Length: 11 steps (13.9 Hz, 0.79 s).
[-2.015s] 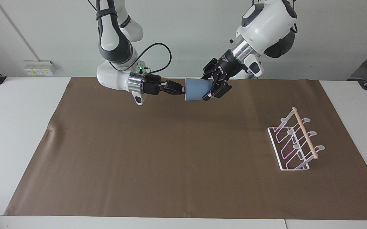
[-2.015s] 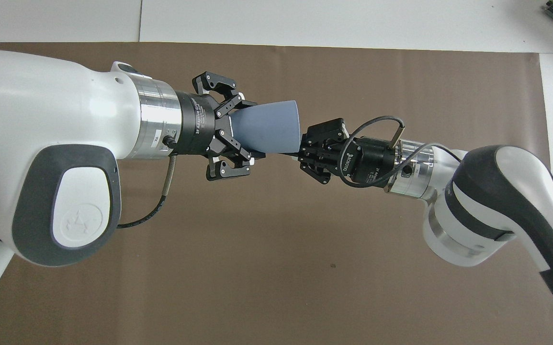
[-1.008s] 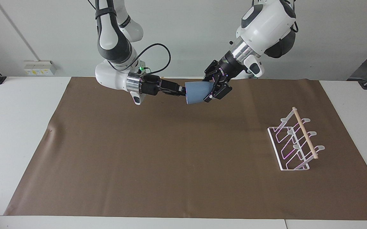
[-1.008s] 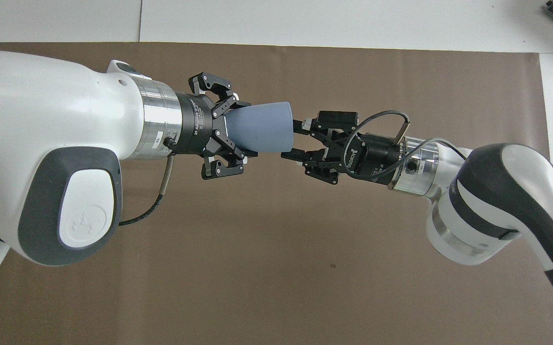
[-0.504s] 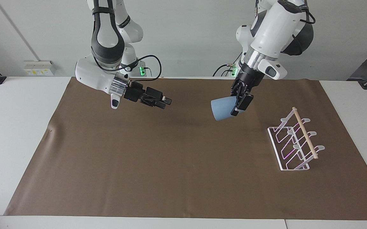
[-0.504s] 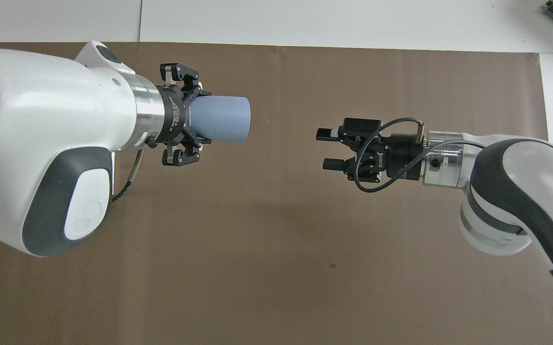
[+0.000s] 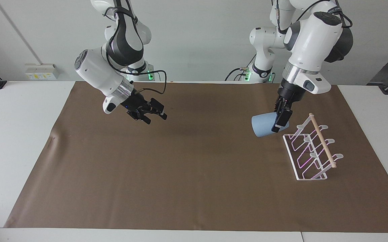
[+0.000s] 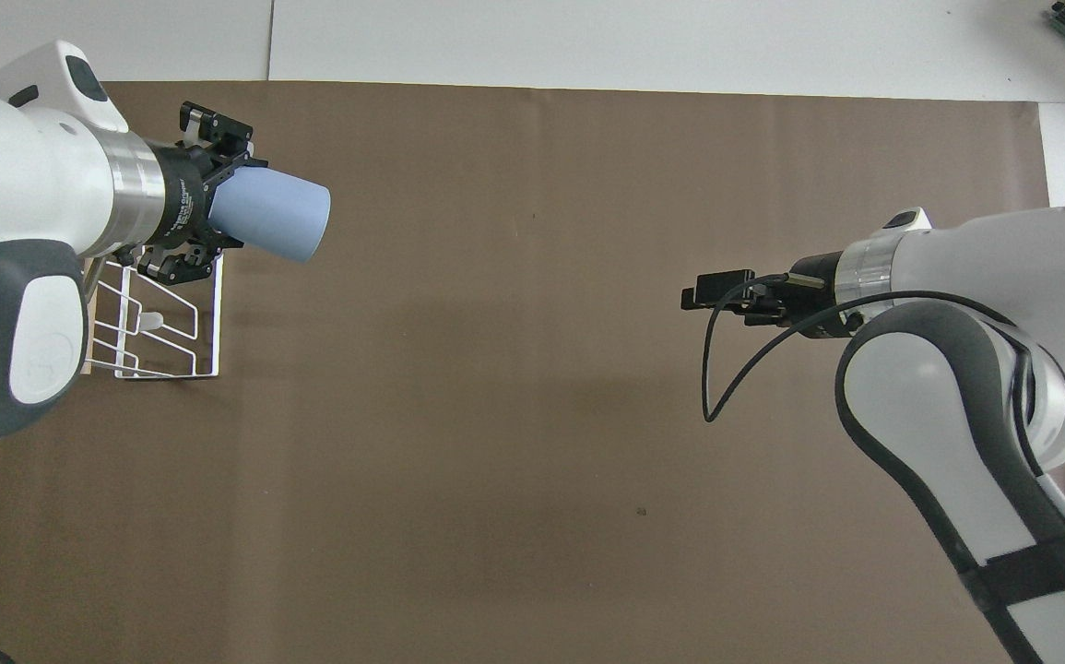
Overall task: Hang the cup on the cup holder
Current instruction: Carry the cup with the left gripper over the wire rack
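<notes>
While the left end effector [image 7: 280, 122] grips the cup [image 7: 262, 125] beside the cup holder [image 7: 309, 149], the right end effector [image 7: 156, 114] hangs open.

From overhead, my left arm [image 8: 25, 240] covers much of the cup holder [image 8: 168, 323], my left end effector [image 8: 205, 198] hides the cup's [image 8: 269, 217] base, and my right end effector is partly hidden under its cable.

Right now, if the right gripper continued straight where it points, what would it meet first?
Probably the brown paper mat: the open right gripper tilts downward toward the left arm's end, well short of the light-blue plastic cup. Depth is uncertain.
</notes>
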Each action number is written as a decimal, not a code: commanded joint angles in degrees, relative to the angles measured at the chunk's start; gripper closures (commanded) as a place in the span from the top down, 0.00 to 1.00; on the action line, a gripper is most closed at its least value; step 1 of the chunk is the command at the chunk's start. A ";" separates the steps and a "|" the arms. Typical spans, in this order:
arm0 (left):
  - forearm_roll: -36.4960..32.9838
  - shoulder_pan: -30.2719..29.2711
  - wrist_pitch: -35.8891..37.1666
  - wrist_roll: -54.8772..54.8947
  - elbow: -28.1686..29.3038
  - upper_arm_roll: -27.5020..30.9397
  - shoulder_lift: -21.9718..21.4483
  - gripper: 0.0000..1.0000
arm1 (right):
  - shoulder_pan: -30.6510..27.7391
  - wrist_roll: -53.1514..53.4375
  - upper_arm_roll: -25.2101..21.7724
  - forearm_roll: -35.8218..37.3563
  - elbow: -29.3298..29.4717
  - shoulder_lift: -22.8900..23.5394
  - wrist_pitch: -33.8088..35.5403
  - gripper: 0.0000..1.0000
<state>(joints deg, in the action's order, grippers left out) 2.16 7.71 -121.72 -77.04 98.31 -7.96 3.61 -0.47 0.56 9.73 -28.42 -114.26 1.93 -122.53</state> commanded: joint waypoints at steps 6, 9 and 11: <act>-6.89 -7.60 -12.09 34.39 8.19 -0.48 -2.55 0.00 | -4.45 1.72 0.20 22.87 6.66 -0.79 5.88 1.00; -16.95 -9.54 -22.85 35.12 10.50 -0.39 -0.19 0.00 | -4.63 4.80 0.29 23.76 11.33 -0.96 11.42 1.00; -24.02 -9.81 -24.70 34.77 10.32 -0.39 1.75 0.00 | -5.41 5.15 0.29 23.84 15.11 -0.88 15.46 1.00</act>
<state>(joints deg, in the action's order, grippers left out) -16.61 -1.27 -143.15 -42.89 107.88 -7.84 4.34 -4.65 3.98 9.49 -6.29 -102.78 0.84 -110.96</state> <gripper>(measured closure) 0.216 0.000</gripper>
